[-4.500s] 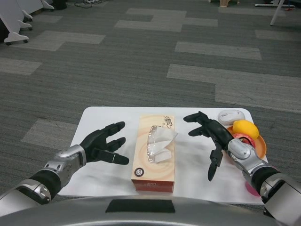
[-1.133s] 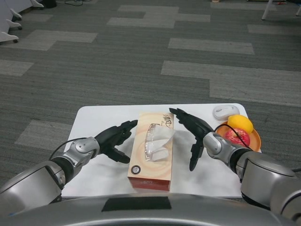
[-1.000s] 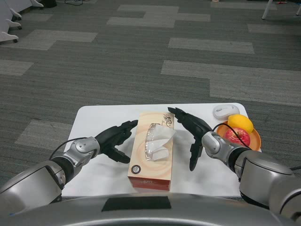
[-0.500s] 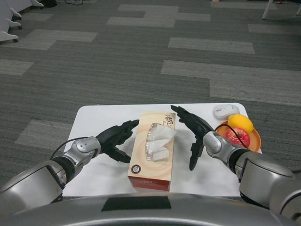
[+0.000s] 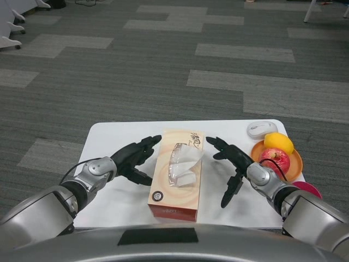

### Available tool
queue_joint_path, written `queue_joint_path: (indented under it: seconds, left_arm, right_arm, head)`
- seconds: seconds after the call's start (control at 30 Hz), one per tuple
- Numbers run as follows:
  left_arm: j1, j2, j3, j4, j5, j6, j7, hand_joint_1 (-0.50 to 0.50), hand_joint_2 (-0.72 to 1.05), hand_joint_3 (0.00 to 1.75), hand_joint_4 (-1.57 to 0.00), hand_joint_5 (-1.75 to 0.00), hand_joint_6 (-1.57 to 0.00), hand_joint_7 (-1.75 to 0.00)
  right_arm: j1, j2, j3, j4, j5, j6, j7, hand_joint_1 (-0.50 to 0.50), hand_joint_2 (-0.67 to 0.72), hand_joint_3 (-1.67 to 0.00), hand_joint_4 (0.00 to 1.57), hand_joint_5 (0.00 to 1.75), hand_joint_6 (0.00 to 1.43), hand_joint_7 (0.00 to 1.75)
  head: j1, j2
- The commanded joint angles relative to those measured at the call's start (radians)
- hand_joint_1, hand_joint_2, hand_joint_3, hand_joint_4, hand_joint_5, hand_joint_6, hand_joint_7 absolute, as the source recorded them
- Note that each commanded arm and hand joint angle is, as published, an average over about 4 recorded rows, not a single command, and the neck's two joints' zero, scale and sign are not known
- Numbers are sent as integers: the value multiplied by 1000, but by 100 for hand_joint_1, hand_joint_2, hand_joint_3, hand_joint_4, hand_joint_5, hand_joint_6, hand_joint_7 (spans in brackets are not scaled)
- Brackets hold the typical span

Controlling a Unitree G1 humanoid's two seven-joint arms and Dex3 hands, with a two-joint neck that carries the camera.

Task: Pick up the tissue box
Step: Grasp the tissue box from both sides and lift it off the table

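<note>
- The tissue box point(image 5: 177, 174) lies flat at the middle of the white table point(image 5: 109, 136), its long side running from 6 o'clock to 12 o'clock, near end close to the table's front edge; a white tissue point(image 5: 188, 158) sticks up from the slot on top.
- At the box's 9 o'clock, the left hand point(image 5: 131, 160) hangs with fingers spread apart and empty; its fingertips point(image 5: 154, 140) reach the box's left edge, though actual contact cannot be told.
- At the box's 3 o'clock, the right hand point(image 5: 234, 164) is just beside the box with a gap between them, fingers splayed wide, holding nothing.
- Toward 2 o'clock from the box, an orange plate point(image 5: 294, 164) carries a red apple point(image 5: 274, 159) and, behind it, a yellow lemon point(image 5: 278, 143).
- At the plate's 5 o'clock a pink round object point(image 5: 307, 190) peeks out at the table's right edge.
- Farthest, at the plate's 11 o'clock, a white computer mouse point(image 5: 261, 129) sits near the back right corner.
</note>
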State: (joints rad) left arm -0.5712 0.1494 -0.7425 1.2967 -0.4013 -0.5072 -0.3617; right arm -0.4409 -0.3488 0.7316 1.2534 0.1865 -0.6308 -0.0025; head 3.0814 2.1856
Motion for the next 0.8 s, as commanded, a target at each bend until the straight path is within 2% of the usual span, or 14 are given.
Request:
queue_joint_path:
  seconds: [0.03,0.1,0.23,0.5,0.6,0.73,0.8]
  left_arm:
    - [2,-2,5,7,-3,3,-4,50,100,9,0,0,0,0]
    - [0,-2,2,7,-1,9,-6,50,103,9,0,0,0,0]
    - [-1,-1,-3,7,1,16,-15,50,96,9,0,0,0,0]
    - [-3,4,-14,7,6,34,-26,50,100,9,0,0,0,0]
    - [-5,3,-25,7,7,49,-33,50,96,9,0,0,0,0]
    - [-9,2,-45,0,10,82,-59,50,96,9,-2,0,0,0]
    - [-14,0,-57,-3,14,99,-72,50,96,9,-4,0,0,0]
  right_arm:
    - [14,14,-29,-11,-1,-3,17,-38,15,-8,0,68,0,7]
    - [12,14,-25,-12,-7,-2,16,-38,15,-8,0,68,0,7]
    - [3,14,-2,-7,-13,1,11,-38,22,-8,0,68,0,7]
    - [-21,15,63,-4,-15,11,-8,-38,22,-8,0,78,0,7]
    - [-34,15,91,-1,-15,14,-21,-38,22,-8,0,75,0,7]
    - [-42,14,107,0,-15,14,-37,-38,28,-8,0,78,0,7]
    - [-42,14,108,0,-15,14,-44,-39,28,-8,0,73,0,7]
  head:
    - [-3,-3]
    - [-6,-5]
    - [-8,-10]
    - [-14,-14]
    - [-18,-18]
    - [-21,-21]
    - [-24,-24]
